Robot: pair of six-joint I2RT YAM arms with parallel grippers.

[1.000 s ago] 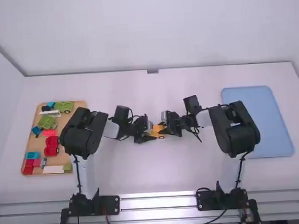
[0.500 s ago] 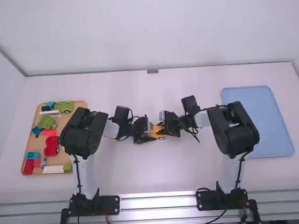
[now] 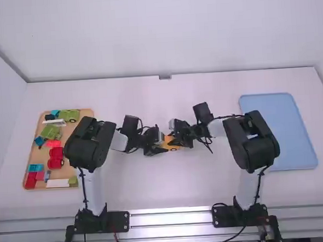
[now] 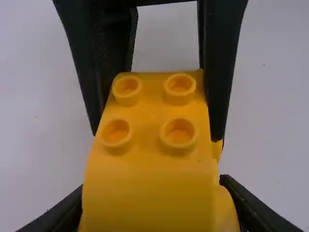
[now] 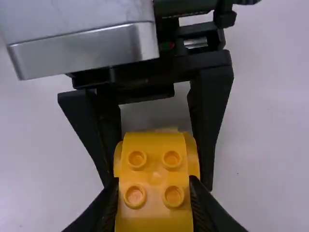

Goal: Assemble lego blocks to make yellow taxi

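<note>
Yellow block [image 4: 149,188] (four round studs); black fingers [image 4: 223,72] on both sides

From well above and behind the left arm [image 3: 89,142] and right arm [image 3: 254,140], the high view faces forward and down over the desk [image 3: 160,181]. The wrist views look from close by, from opposite sides, at one yellow block [image 4: 149,166], which the high view shares.
</note>
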